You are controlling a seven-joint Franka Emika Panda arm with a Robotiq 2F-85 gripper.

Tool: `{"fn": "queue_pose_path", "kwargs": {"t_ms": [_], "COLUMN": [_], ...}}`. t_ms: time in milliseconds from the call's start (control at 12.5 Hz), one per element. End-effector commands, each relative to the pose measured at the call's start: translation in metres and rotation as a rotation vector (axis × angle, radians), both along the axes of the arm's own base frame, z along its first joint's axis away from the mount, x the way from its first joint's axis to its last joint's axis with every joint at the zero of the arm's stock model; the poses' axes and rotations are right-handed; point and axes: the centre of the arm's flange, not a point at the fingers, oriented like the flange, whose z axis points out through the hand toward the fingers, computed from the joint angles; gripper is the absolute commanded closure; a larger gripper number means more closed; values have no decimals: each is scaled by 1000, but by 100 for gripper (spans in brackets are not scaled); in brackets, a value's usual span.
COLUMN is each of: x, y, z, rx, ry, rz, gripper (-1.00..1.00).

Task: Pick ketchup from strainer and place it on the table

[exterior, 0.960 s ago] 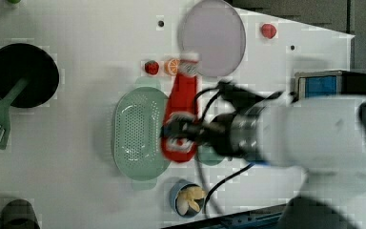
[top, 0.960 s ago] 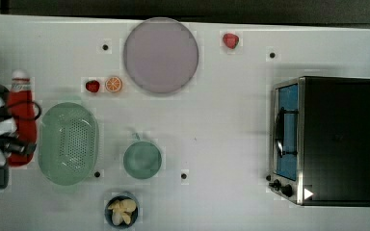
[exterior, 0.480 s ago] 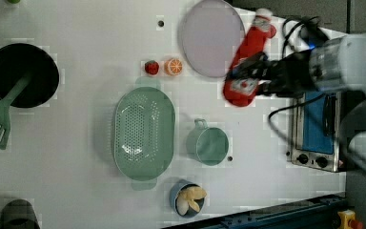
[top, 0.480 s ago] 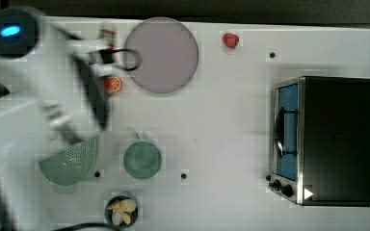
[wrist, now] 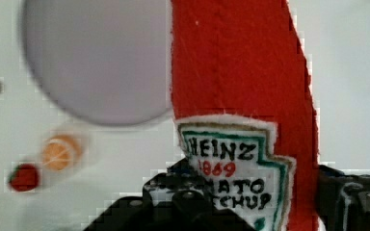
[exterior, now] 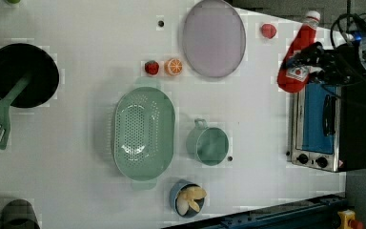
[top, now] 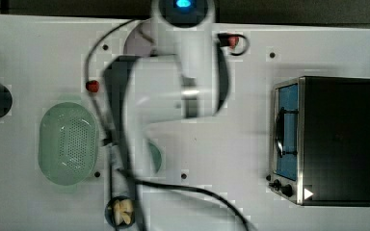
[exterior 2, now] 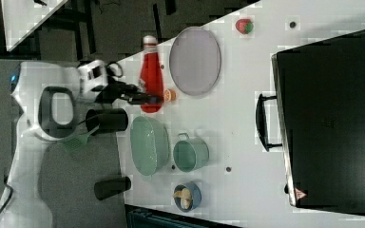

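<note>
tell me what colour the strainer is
Pale green strainer, seen best in the left view.

Even bright light, soft shadows; blocky compression; arm (top: pixel 173 96) motion-blurred in top view.

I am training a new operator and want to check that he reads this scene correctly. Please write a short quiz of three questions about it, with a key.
1. True or false: the strainer has nothing in it.
2. What does the tool grip?
A. the teal cup
B. the ketchup
C. the green spatula
3. In the left view, which small fruit lies just beside the orange slice?

Key:
1. True
2. B
3. The strawberry
</note>
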Motion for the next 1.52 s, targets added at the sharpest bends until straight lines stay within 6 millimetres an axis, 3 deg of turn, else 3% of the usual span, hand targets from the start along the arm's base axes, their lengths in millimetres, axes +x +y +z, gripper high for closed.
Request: {"fn": "queue_pose_path", "kwargs": {"t_ms": [80,480,880,1280,1360,1520], "x": [-7,-28,-64,-81,-82,-84], "y": [-10,-26,-31,-38,-40,-43], "z": [-2,-57,-135,-202,-212,-223], "rx": [-16,-57,-44,-2,4,10], "ry": [6,51,90,55,42,20], "rz": [118,122,126,107,102,95], "gripper": [-19,-19,-19,-19,-27,-68]}}
